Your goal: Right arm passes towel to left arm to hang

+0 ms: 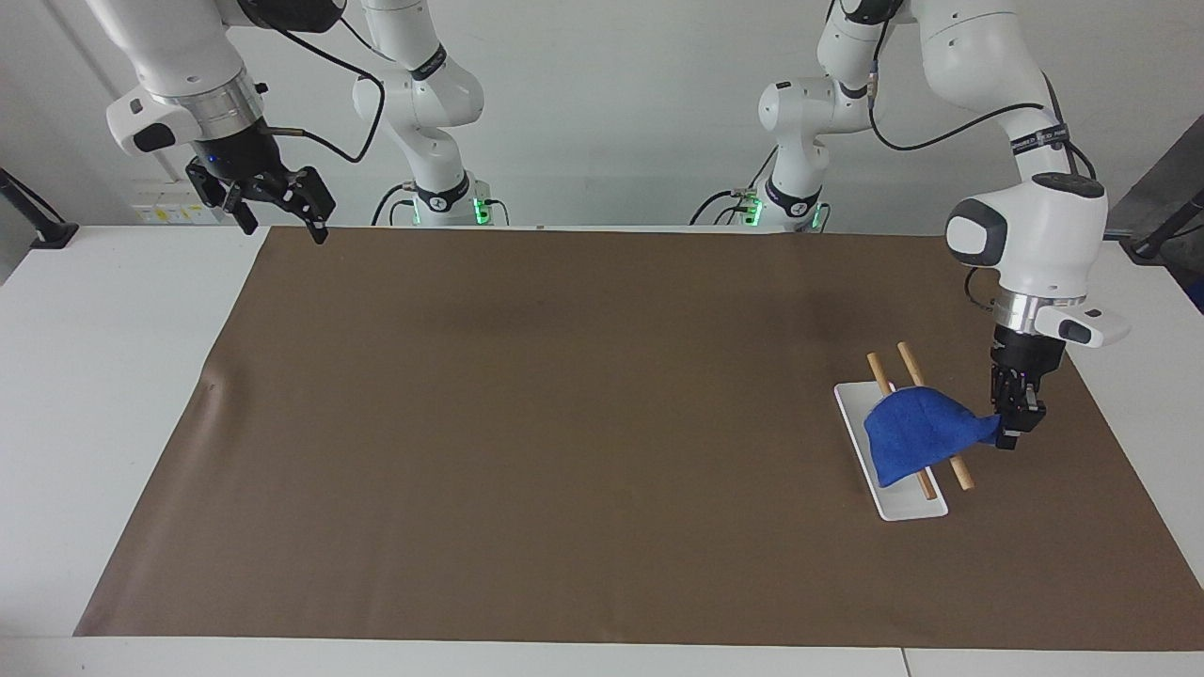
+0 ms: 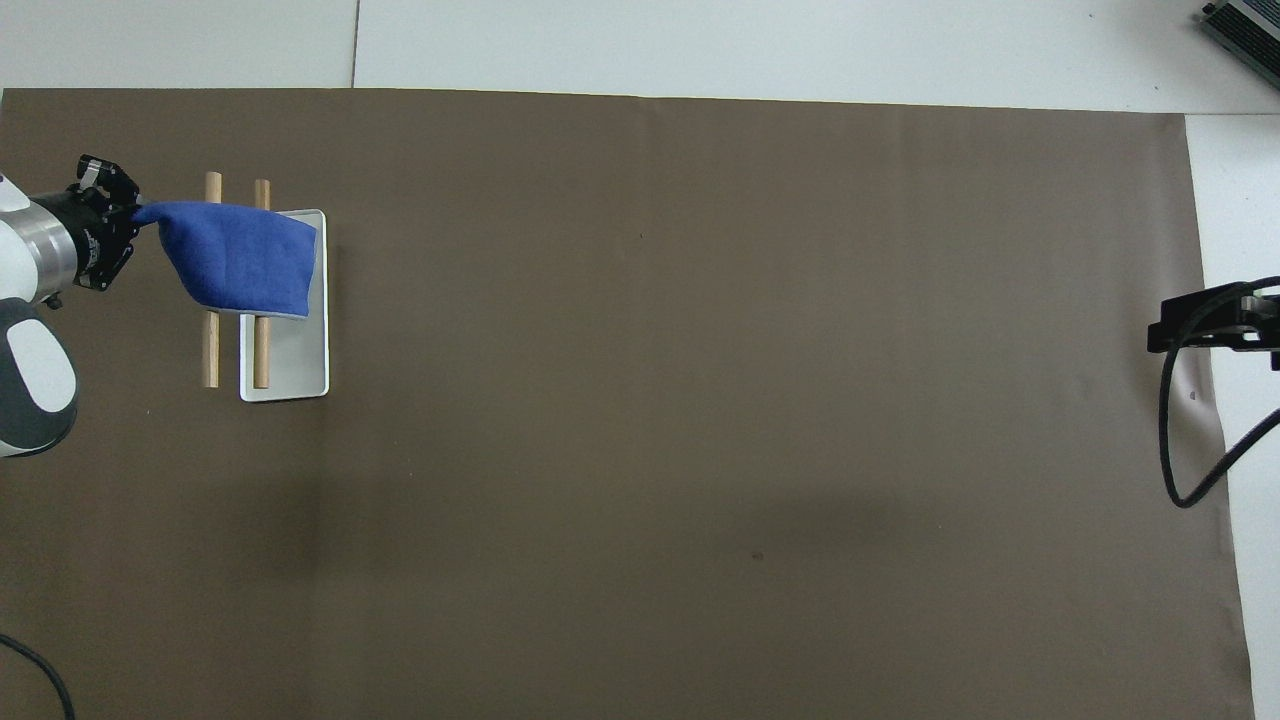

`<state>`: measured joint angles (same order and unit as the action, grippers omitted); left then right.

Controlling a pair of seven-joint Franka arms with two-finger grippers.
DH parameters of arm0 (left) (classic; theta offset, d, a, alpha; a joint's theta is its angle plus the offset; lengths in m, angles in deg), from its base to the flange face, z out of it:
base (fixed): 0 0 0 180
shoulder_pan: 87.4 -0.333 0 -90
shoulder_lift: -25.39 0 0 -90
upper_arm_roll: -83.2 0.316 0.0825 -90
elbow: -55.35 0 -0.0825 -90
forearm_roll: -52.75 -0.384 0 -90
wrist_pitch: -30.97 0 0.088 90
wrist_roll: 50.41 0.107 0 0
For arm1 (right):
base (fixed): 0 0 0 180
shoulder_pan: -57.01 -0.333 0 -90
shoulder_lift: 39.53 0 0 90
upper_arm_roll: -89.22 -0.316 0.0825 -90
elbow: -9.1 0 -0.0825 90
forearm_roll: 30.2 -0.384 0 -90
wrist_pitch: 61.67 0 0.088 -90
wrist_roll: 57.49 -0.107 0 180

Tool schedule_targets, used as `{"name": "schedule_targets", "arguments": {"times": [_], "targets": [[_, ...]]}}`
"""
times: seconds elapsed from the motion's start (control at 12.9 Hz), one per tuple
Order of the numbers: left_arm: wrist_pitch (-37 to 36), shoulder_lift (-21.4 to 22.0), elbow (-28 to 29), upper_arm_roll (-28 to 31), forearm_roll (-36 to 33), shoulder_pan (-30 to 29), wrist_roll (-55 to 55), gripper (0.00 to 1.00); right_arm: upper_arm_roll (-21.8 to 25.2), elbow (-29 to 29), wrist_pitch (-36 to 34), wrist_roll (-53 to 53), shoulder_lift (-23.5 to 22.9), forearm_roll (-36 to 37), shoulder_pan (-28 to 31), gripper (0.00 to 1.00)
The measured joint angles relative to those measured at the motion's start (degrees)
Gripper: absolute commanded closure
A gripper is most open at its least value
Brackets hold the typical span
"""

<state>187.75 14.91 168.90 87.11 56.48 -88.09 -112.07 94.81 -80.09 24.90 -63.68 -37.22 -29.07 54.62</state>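
Brown mat (image 1: 564,423): left gripper (image 1: 1014,425) holds towel (image 1: 917,434) over white tray (image 1: 898,503).

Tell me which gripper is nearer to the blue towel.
Left. The left gripper is starting to open on a corner of the towel, which drapes over the wooden rods. The right gripper waits, open, over the right arm's end of the table.

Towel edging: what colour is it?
Pale grey, running along the blue towel's edge over the tray; the overhead view shows it best.
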Motion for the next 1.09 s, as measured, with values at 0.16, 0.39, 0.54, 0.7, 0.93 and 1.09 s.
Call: {"name": "schedule_targets", "arguments": {"times": [0.16,0.39,0.54,0.7,0.93,1.09], "targets": [[-0.21,-0.30,-1.32,0.14,0.00,-0.29,0.25,0.06,0.00,-0.15,-0.09,0.00,0.13,0.00,0.00,0.00],[-3.27,-1.11,-4.62,0.29,-0.02,-0.37,1.53,0.05,0.00,-0.22,-0.13,0.00,0.26,0.00,0.00,0.00],[-10.78,-1.91,-8.89,0.28,-1.49,-0.37,4.32,0.06,0.00,-0.25,-0.13,0.00,0.26,0.00,0.00,0.00],[-21.78,-3.06,-15.27,0.28,-2.74,-0.37,9.12,0.07,0.00,-0.27,-0.13,0.00,0.26,0.00,0.00,0.00],[-38.17,-5.37,-25.58,-0.06,-2.94,-0.34,16.41,0.09,0.00,-0.29,-0.13,0.00,0.27,0.00,0.00,0.00],[-48.98,-5.93,-30.19,-0.43,-2.98,-0.31,23.37,0.08,0.00,-0.30,-0.13,0.00,0.27,0.00,0.00,0.00]]}}
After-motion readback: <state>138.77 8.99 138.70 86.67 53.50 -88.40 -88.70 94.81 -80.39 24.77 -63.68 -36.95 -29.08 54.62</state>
